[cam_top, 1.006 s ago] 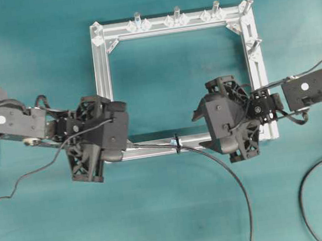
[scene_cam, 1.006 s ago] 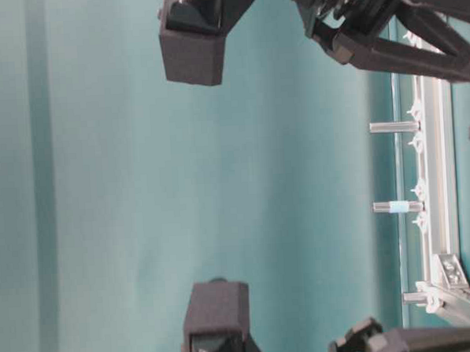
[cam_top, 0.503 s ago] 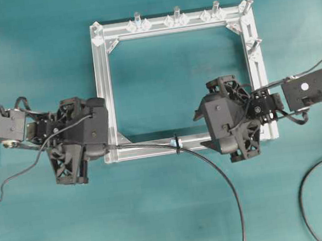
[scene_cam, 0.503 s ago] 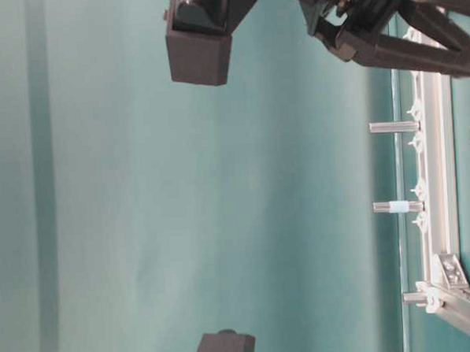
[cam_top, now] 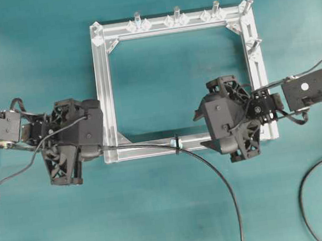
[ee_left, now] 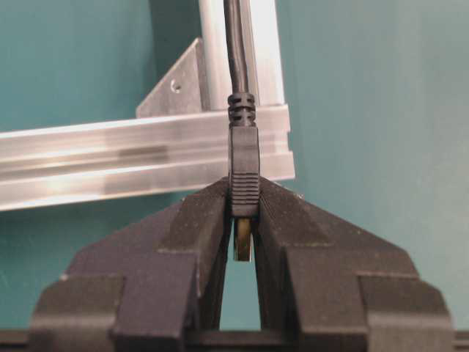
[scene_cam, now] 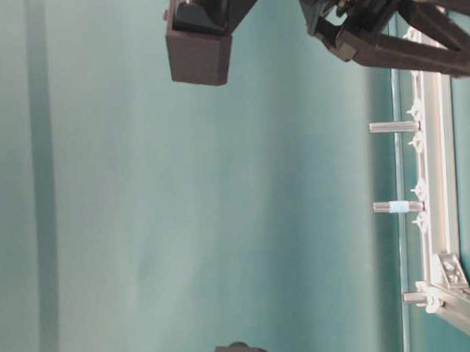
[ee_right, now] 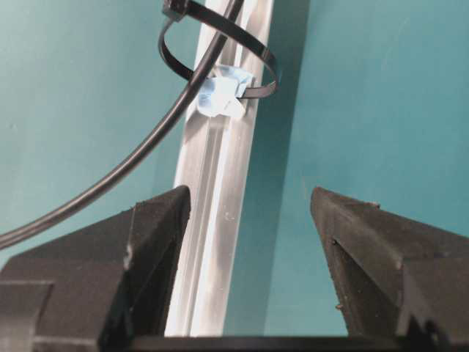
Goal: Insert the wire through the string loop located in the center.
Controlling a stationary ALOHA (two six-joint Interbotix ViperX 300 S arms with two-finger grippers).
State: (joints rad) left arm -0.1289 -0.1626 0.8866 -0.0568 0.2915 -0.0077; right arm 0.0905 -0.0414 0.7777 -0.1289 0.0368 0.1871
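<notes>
The wire (cam_top: 214, 167) is a thin black cable that runs from the bottom edge up through the string loop (cam_top: 176, 142) on the frame's near rail and on to the left. My left gripper (ee_left: 244, 209) is shut on the wire's black plug (ee_left: 244, 165), its gold tip between the fingers; overhead it (cam_top: 101, 146) sits just left of the frame's corner. In the right wrist view the loop (ee_right: 220, 51) stands on its pale-blue mount (ee_right: 220, 94) with the wire (ee_right: 146, 147) passing through it. My right gripper (ee_right: 249, 205) is open and empty over the rail, overhead (cam_top: 200, 130) right of the loop.
The square aluminium frame (cam_top: 104, 92) lies on the teal table, with silver bolt posts (cam_top: 177, 14) along its far rail and right side. Another black cable (cam_top: 310, 184) curves at the lower right. The table-level view shows posts (scene_cam: 392, 127), part of the frame and arm parts.
My left gripper has pulled the plug leftward, from over the rail to beyond the frame's left corner, drawing more wire through the loop. The right arm has stayed still.
</notes>
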